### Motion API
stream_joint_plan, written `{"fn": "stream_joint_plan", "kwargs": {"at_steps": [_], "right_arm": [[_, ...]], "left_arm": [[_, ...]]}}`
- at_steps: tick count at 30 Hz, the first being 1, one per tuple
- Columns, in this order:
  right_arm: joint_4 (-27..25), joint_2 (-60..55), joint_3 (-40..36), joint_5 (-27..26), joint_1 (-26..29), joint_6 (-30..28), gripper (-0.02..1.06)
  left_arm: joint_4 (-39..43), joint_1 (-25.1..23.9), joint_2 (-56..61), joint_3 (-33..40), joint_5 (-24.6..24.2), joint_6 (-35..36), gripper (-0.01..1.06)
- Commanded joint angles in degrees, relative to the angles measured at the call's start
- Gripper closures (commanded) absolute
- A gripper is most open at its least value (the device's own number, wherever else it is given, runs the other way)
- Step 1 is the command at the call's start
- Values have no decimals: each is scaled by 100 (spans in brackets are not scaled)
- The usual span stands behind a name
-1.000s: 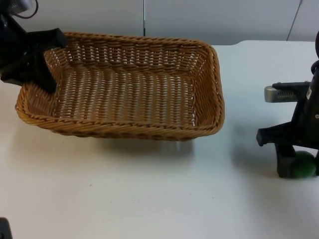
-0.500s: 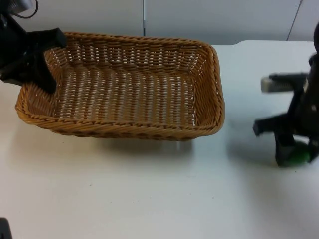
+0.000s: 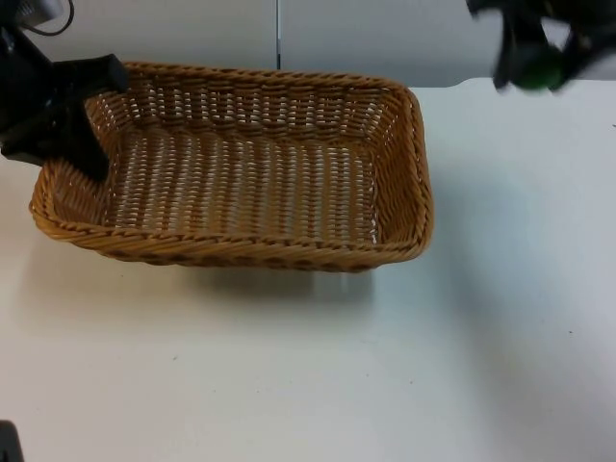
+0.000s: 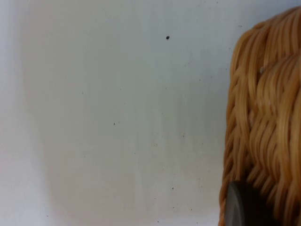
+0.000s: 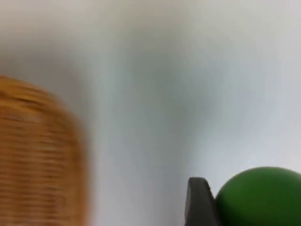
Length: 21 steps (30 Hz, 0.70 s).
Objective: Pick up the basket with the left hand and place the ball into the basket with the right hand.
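Up from the near right of the bench, where it had stood over the ball a second before, the right claw (image 3: pixel 535 60) had swung high and toward the far side, carrying the green ball (image 3: pixel 539 69) with it, while the basket (image 3: pixel 241 164) and the left claw (image 3: pixel 72 115) had not shifted at all. From where I stood, the right claw was closed on the ball, which sat pinched between its black fingers well above the bench (image 3: pixel 289 366), off beyond the basket's far right corner and not yet over its open middle. In the right wrist view the ball (image 5: pixel 263 197) showed pressed against one dark finger, with the wicker basket (image 5: pixel 37 155) off to one side. The left claw gripped the basket's left rim, one finger inside the wall and one outside; a shadow ran under the near edge, so that side looked raised off the bench, though I could not say whether the whole basket hung free. By my reckoning the basket grasp and the ball pickup were done. What remained was to bring the ball over the basket's floor and let it go inside.
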State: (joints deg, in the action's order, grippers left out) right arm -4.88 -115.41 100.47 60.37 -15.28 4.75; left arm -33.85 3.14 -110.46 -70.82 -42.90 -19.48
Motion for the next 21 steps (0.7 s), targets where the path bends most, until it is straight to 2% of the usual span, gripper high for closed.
{"fn": "stream_joint_plan", "kwargs": {"at_steps": [1, 2, 7, 10, 17, 21], "right_arm": [[-640, 88, 262, 144, -83, -397, 105], [-884, 88, 315, 144, -146, -512, 105], [-1220, 88, 371, 22, -408, -855, 105], [-1466, 75, 371, -129, -747, -1108, 105], [-1596, -127, 371, -246, -1165, -1132, 105], [-2241, -461, 371, -377, -1350, -1447, 105]], "left_arm": [[-153, -11, 70, -42, -35, 1, 105], [-153, -11, 70, -42, -35, 1, 105], [-168, -11, 70, -42, -59, 1, 105], [-195, -11, 70, -42, 14, 16, 105], [-195, -11, 70, -42, 60, 16, 105], [-195, -11, 70, -42, 116, 16, 105]]}}
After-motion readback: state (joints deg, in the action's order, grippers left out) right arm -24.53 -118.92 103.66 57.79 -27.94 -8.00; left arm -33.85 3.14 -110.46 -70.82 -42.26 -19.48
